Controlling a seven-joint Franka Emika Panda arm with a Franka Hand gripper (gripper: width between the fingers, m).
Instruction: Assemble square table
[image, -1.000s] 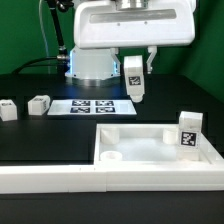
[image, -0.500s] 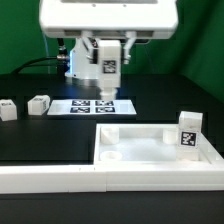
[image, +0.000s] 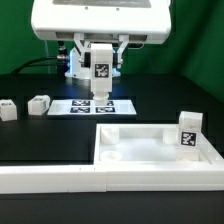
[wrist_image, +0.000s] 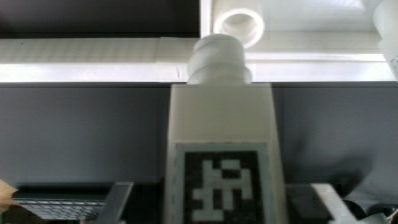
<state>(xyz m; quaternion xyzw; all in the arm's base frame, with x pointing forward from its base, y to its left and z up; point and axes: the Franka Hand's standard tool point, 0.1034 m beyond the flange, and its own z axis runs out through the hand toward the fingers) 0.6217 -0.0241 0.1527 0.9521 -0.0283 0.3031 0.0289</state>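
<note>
1. nearest the exterior camera, a long white l-shaped plastic wall (image: 50, 178) runs along the front of the black table. the white plastic square table top (image: 135, 129), tray-like with a raised rim, lies flat against it, rim up.
2. on that top's near corner, toward the exterior view's right, a short white tagged standing leg (image: 188, 131) is upright. it looks seated in its socket, though how firmly i cannot tell. the other sockets in view look bare.
3. further back lies the flat white marker board (image: 92, 104). toward the exterior view's left, a short white loose leg (image: 39, 103) and a second loose leg (image: 7, 109) rest well apart from the top.
4. farthest, the two-finger gripper (image: 101, 55) hangs above the marker board, pinching a white tagged held leg (image: 101, 78) upright, clear of the table.
5. my judgement: one leg of four is placed, one is in hand and two are waiting, so three insertions remain.
6. the wrist view alone shows the held leg (wrist_image: 221, 150) lengthwise, with its narrower rounded tip pointing away and its tag close up. only the exterior view shows the whole standing leg, both loose legs and the height of the gripper above the table.
</note>
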